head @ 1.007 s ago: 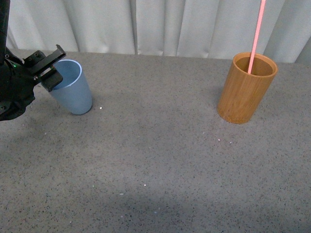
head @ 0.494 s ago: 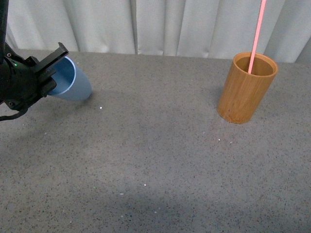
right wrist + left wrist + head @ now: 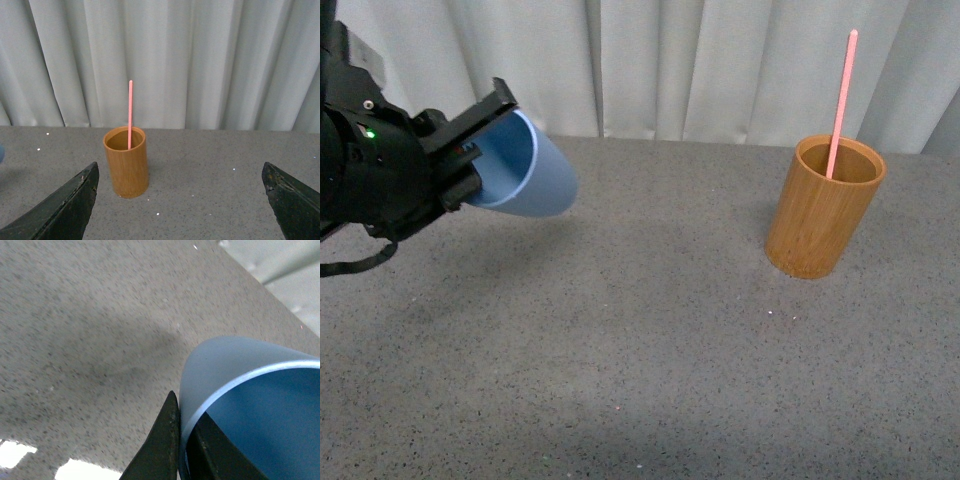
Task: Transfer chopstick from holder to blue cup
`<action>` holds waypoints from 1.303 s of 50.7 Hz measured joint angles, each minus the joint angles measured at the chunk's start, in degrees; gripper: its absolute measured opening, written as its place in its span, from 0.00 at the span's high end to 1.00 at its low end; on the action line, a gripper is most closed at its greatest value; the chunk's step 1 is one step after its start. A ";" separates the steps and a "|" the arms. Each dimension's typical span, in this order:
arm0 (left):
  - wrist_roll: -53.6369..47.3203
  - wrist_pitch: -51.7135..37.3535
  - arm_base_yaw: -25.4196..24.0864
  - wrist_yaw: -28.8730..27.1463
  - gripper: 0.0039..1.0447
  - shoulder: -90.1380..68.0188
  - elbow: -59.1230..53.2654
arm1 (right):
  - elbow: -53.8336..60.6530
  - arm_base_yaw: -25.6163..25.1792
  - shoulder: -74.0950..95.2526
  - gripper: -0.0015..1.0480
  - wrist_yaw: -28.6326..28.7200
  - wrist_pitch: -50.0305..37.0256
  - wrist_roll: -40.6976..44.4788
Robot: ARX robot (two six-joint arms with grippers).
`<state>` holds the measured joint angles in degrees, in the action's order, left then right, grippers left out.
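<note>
The blue cup (image 3: 530, 172) hangs in the air at the left, tipped on its side with its base pointing right. My left gripper (image 3: 480, 140) is shut on its rim, one finger (image 3: 162, 440) outside the wall and the other inside the blue cup (image 3: 235, 360). The brown wooden holder (image 3: 820, 215) stands upright on the right of the table. A salmon-pink chopstick (image 3: 840, 100) leans in it. In the right wrist view my right gripper (image 3: 180, 172) is open wide, well short of the holder (image 3: 127, 165) and chopstick (image 3: 130, 110), with nothing between its fingers.
The grey speckled table (image 3: 650, 330) stretches between cup and holder. A pale pleated curtain (image 3: 670, 60) closes off the back edge. The right arm does not show in the front view.
The blue cup has left the table: my left gripper lifted it, tipped it onto its side and carried it up and to the right. Holder and chopstick stayed put.
</note>
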<state>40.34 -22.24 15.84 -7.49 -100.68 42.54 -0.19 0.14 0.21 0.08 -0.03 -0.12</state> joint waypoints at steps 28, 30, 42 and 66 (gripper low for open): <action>-4.37 6.08 12.09 4.83 0.97 -2.12 -2.73 | 0.00 0.00 0.00 0.09 0.00 0.00 0.00; -4.52 6.05 12.09 4.68 0.97 -2.19 -2.78 | 0.00 0.00 0.00 0.09 0.00 0.00 0.00; -4.83 6.21 12.39 3.96 0.97 -3.52 -2.73 | 0.00 0.00 0.00 0.09 0.00 0.00 0.00; -5.66 6.47 13.22 3.28 0.97 -4.39 -2.25 | 0.00 0.00 0.00 0.09 0.00 0.00 0.00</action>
<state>34.68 -15.77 29.06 -4.21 -105.08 40.29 -0.19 0.14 0.21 0.08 -0.03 -0.12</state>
